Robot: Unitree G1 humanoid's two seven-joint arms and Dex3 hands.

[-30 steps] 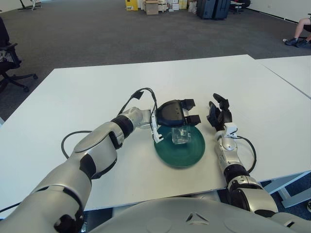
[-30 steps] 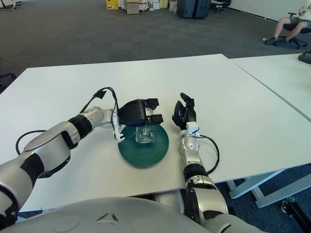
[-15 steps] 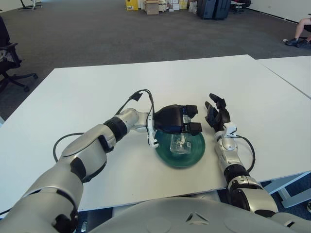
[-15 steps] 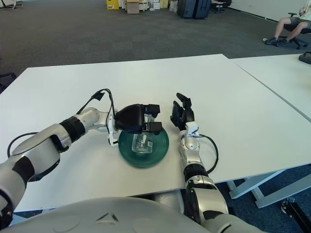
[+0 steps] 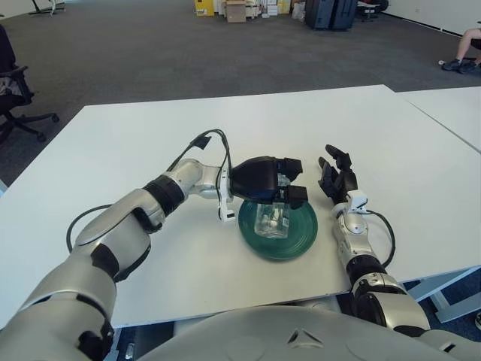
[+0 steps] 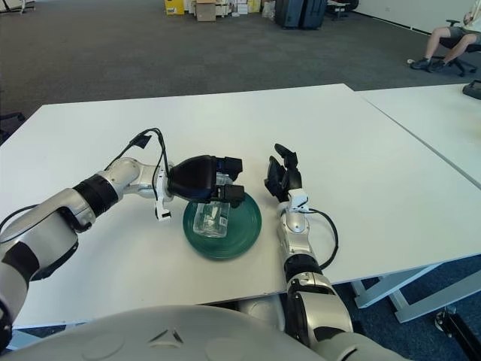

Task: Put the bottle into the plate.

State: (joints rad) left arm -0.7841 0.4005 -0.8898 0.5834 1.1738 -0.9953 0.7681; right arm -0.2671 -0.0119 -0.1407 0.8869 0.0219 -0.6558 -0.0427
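Left to right across the white table (image 5: pixel 113 143): the robot's left arm reaches in from the lower left, a black cable (image 5: pixel 197 147) looping over its wrist. The left hand (image 5: pixel 264 180) hangs above the far-left part of the green plate (image 5: pixel 297 235), its dark fingers (image 5: pixel 293 197) pointing right and closed on the clear bottle. Directly below the fingertips is the body of the clear bottle (image 5: pixel 272 219), over the plate, toward the plate's far-left half; the fingers hold its upper end. The plate sits near the table's front edge, between the two hands. Just beside the plate's right rim hangs the right hand (image 5: pixel 338 180), idle above the tabletop with its black fingers upright and relaxed, holding nothing, a thin cable (image 5: pixel 388 229) curving beside its forearm. Farther right stands a second white table (image 5: pixel 451 105), set apart from the first by a narrow gap. Beyond the tables, grey carpet runs back to stacked boxes (image 5: pixel 234 9) and dark cases (image 5: pixel 329 13) at the far wall
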